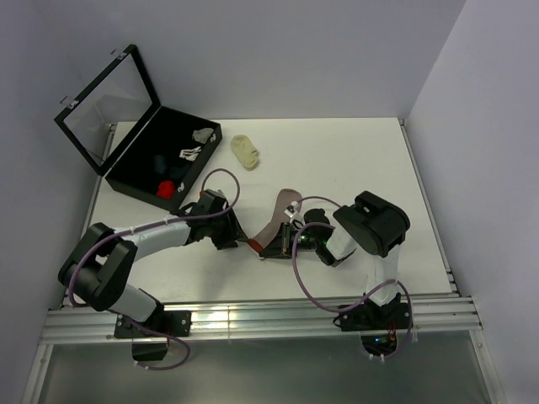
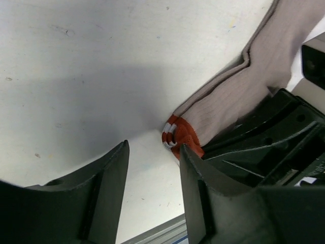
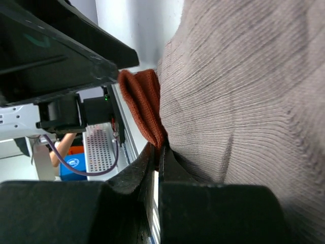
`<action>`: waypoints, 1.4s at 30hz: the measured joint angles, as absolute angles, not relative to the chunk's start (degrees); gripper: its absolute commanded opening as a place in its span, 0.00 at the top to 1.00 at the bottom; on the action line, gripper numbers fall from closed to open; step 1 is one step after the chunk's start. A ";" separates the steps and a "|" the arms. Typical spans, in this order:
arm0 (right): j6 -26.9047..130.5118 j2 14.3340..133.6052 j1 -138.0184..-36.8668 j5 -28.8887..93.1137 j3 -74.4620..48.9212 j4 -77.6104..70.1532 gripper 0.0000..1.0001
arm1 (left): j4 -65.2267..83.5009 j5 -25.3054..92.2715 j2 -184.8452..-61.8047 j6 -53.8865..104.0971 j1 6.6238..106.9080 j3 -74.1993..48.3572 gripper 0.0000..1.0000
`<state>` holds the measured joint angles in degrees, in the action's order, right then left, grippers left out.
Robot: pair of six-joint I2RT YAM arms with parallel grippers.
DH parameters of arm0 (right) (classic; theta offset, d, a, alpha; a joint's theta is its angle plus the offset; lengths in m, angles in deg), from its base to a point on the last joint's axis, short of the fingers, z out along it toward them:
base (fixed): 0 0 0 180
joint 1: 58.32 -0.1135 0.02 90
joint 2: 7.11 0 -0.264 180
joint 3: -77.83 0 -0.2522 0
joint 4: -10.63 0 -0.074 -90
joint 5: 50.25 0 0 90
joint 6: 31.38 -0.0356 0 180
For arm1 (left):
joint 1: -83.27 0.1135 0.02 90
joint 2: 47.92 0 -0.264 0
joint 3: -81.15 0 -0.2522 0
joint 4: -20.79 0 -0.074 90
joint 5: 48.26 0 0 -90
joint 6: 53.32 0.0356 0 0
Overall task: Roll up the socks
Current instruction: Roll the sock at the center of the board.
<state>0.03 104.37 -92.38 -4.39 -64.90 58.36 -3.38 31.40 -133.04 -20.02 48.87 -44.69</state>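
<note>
A dusty-pink sock (image 1: 274, 223) lies mid-table, its red-and-white striped cuff (image 1: 255, 245) toward the near edge. My right gripper (image 3: 158, 152) is shut on the sock's (image 3: 244, 101) edge beside the red cuff (image 3: 144, 101); in the top view this gripper (image 1: 269, 250) sits low over the cuff end. My left gripper (image 2: 153, 147) stands open just left of the cuff (image 2: 177, 134), bare table between its fingers, its right finger almost at the cuff. In the top view that gripper (image 1: 239, 241) is left of the sock. A navy sock (image 1: 160, 162) and something red (image 1: 168, 187) lie in the black box.
An open black box (image 1: 135, 181) with its lid raised stands at the back left, small white-grey items (image 1: 195, 143) inside. A pale-yellow sock (image 1: 246, 151) lies just right of it. The table's metal front rail (image 1: 253, 316) runs along the near edge, in front of both grippers.
</note>
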 measured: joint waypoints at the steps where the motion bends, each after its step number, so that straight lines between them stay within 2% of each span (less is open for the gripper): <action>1: -0.36 104.50 -92.38 -4.41 -64.98 58.67 1.00 | -3.27 31.09 -133.50 -20.02 48.83 -44.69 0.53; 13: -0.91 104.63 -92.16 -4.58 -64.77 58.06 0.99 | -2.55 29.30 -137.28 -19.85 48.11 -43.35 0.58; 17: 0.07 103.65 -92.16 -4.65 -63.96 54.97 0.97 | -2.51 28.44 -138.96 -19.74 48.04 -42.15 0.67; 18: 0.73 103.08 -92.18 -4.47 -63.74 53.57 0.94 | -2.55 28.25 -139.47 -19.63 48.00 -41.80 0.71; 19: 1.54 102.25 -92.18 -4.34 -63.35 51.65 0.92 | -2.68 28.12 -139.79 -19.56 47.98 -41.50 0.81; 22: 4.51 99.47 -92.20 -3.12 -62.21 45.36 0.82 | -3.40 28.03 -140.95 -19.26 47.85 -40.08 0.88; 24: 6.70 97.40 -92.27 -1.79 -61.40 40.96 0.71 | -4.04 28.07 -141.61 -18.91 47.69 -39.07 0.90; 26: 9.39 94.75 -92.84 -0.06 -60.09 35.37 0.64 | -4.89 28.12 -142.33 -18.45 47.54 -38.04 0.91; 32: 18.35 87.93 -97.21 10.96 -53.16 16.66 0.56 | -7.56 28.40 -143.90 -17.49 47.06 -35.35 0.92; 40: 26.83 81.66 -105.91 31.94 -45.84 -2.03 0.55 | -9.81 28.93 -145.26 -16.29 46.34 -33.04 0.94; 42: 28.64 80.39 -107.85 36.68 -44.88 -4.56 0.58 | -10.22 29.14 -145.32 -16.09 46.23 -32.73 0.94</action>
